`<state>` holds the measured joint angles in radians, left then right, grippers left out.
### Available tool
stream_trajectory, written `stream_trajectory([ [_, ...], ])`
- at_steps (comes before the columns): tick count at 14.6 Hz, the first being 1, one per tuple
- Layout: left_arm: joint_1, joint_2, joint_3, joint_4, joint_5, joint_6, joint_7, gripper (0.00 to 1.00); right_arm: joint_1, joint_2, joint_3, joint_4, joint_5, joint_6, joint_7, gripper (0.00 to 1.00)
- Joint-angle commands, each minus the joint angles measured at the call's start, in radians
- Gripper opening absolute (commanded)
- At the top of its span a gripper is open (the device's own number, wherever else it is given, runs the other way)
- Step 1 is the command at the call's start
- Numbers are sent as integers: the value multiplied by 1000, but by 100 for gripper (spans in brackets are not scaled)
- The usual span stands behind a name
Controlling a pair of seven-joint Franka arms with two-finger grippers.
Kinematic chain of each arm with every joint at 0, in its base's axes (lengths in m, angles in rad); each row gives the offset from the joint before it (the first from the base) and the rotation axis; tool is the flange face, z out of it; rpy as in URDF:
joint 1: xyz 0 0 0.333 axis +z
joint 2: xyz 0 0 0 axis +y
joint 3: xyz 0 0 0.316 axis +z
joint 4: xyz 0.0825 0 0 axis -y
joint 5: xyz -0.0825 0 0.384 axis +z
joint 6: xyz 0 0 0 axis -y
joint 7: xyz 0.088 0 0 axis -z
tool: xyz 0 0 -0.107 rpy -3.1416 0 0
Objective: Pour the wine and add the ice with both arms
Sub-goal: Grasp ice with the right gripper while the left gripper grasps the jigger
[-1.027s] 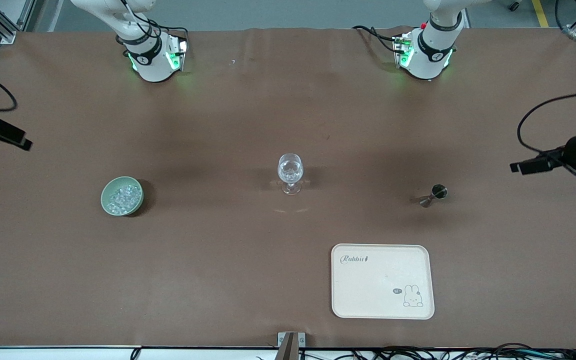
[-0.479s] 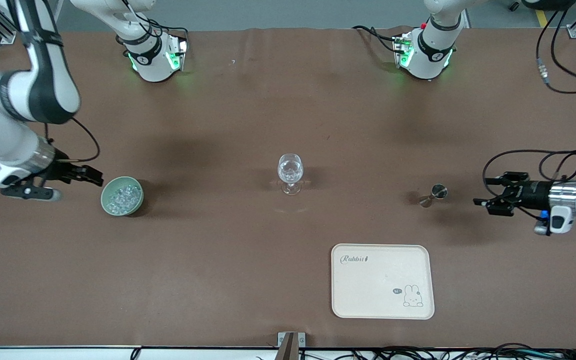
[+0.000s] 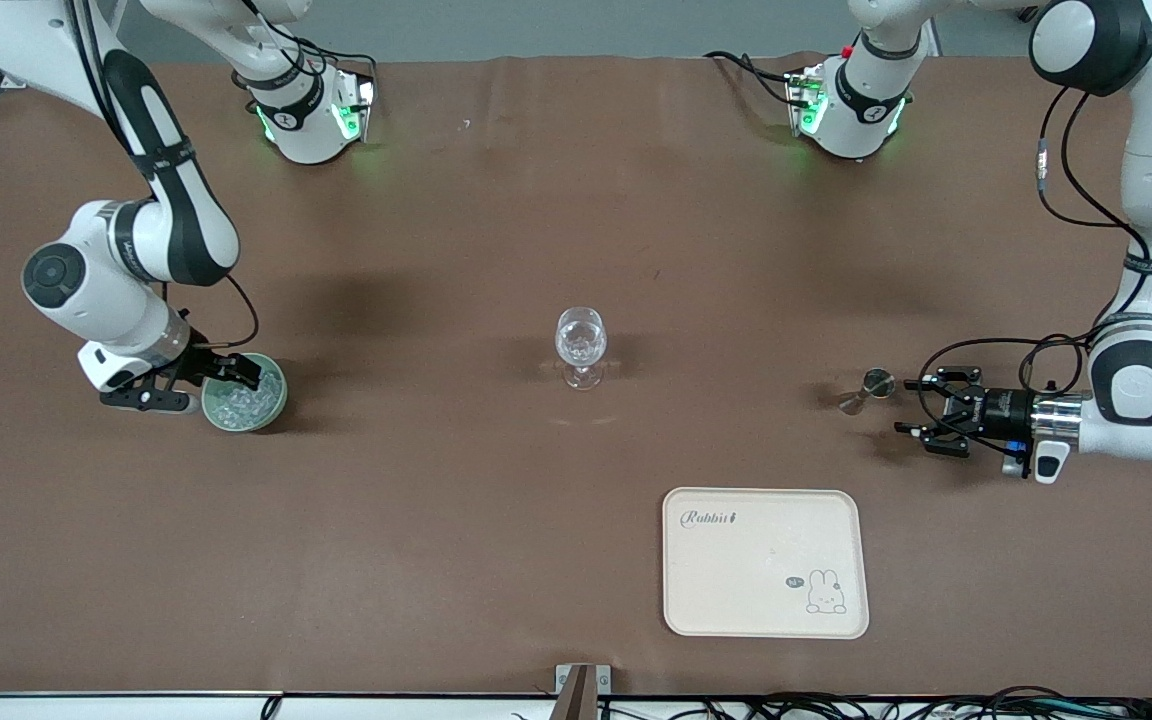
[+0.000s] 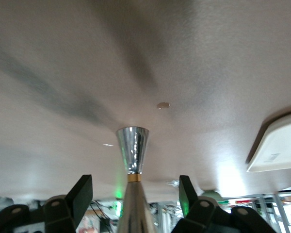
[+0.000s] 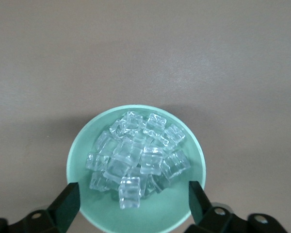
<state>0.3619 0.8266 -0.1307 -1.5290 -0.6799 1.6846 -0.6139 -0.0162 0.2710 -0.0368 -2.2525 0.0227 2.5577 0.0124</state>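
Right gripper jaws spread wide, one finger to each side of the green bowl, at the rim edge toward the right arm's end of the table; whether the fingers touch the rim cannot be told. Bowl holds the ice, a heap of clear cubes piled in its middle. Left gripper jaws also spread, lying low and level just beside the metal jigger, on the side toward the left arm's end of the table; nothing pinched. In the left wrist view the jigger stands upright on the table, in line with the gap between the two fingers, apart from both. Wine glass stands upright at mid-table, between bowl and jigger, well apart from each, with clear contents in its bowl. Cream tray with a rabbit print lies nearer the front camera than the jigger. Brown table cover under everything.
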Motion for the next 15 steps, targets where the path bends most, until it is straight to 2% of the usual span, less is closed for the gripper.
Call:
stream_trajectory([
  [1,-3,25,-1,12,-38,-10,-64,73,9,17,-2,-19,0,33,-12,88],
  [3,-1,37,-3,10,-52,-10,-79,70,12,20,-2,-21,0,32,-11,78],
  [7,-1,39,-10,-11,-50,-22,-58,69,18,27,0,-22,2,18,-11,62],
  [12,-3,40,-29,-25,-50,-36,-33,67,18,27,0,-21,2,-10,-9,57],
  [15,-6,40,-32,-26,-50,-37,-30,60,18,27,0,-16,2,-5,-9,54],
])
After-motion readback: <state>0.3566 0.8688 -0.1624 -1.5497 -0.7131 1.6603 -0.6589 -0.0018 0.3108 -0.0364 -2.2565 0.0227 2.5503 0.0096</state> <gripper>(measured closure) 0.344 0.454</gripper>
